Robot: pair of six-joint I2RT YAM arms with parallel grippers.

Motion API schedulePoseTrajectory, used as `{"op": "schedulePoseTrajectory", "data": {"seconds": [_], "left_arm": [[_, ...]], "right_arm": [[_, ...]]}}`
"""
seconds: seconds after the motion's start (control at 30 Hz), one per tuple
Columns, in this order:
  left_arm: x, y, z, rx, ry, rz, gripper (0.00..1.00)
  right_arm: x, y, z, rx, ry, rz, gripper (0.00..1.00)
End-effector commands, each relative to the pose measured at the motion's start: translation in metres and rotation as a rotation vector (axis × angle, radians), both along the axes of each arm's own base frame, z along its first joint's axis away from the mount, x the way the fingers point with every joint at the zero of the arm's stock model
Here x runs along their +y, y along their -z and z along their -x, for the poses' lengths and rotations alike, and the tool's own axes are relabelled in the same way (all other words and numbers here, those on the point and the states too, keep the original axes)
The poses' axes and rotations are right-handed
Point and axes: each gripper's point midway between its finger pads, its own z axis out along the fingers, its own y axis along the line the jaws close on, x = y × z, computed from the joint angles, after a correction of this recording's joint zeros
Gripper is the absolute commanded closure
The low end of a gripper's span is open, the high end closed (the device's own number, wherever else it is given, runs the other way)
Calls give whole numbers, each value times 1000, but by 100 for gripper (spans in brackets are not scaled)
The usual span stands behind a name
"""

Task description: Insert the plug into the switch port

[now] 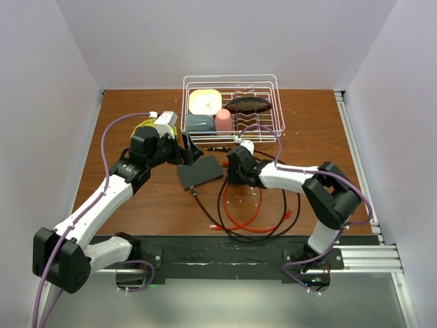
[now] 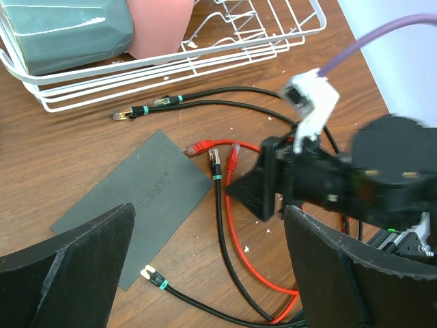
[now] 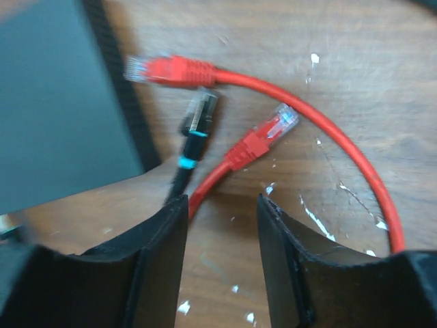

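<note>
Beside the switch (image 3: 54, 102), the right gripper (image 3: 222, 212) hangs half-open and empty; centre its jaws on the black plug (image 3: 201, 113). The left gripper (image 2: 208, 219) gapes wide, empty.

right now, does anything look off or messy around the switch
Nothing spilled or broken. The switch lies askew on the table, two red plugs and a black plug lie loose beside it amid tangled cables, and white flecks dot the wood.

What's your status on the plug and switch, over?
Left gripper open over flat matte-black switch box. Right gripper open, empty, above loose red plug and black teal-banded plug. Second red plug crowds them.
</note>
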Motion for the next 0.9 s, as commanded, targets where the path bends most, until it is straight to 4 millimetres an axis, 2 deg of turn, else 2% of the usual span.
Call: {"op": "schedulePoseTrajectory", "data": {"seconds": [0.0, 0.03, 0.1, 0.17, 0.27, 0.37, 0.43, 0.47, 0.5, 0.67, 0.87], "left_arm": [[1, -20, -6, -61, 0, 3, 4], [2, -18, -7, -57, -9, -10, 4], [4, -18, -7, -61, -18, -14, 4], [4, -18, -7, -63, -16, -14, 4], [5, -20, -7, -68, -12, -23, 4], [6, -17, -9, -65, -17, -33, 4], [5, -16, -10, -64, -14, -41, 4], [5, -15, -10, -63, -14, -41, 4], [5, -14, -11, -61, -14, -44, 4], [4, -9, -12, -49, -9, -45, 4], [2, -8, -12, -51, -2, -38, 4]], "right_arm": [[17, -10, -26, -36, 52, -27, 57], [16, 2, -27, -14, 61, 3, 57], [16, 5, -32, -8, 73, 32, 60], [17, 16, -33, 5, 66, 47, 61], [15, 31, -30, 34, 56, 102, 73], [8, 41, -27, 52, 50, 158, 77], [3, 46, -23, 61, 37, 185, 85], [1, 47, -21, 65, 30, 198, 98], [-4, 50, -18, 68, 28, 213, 100], [-17, 36, -14, 32, 15, 246, 100], [-29, -10, -15, -74, -6, 232, 100]]}}
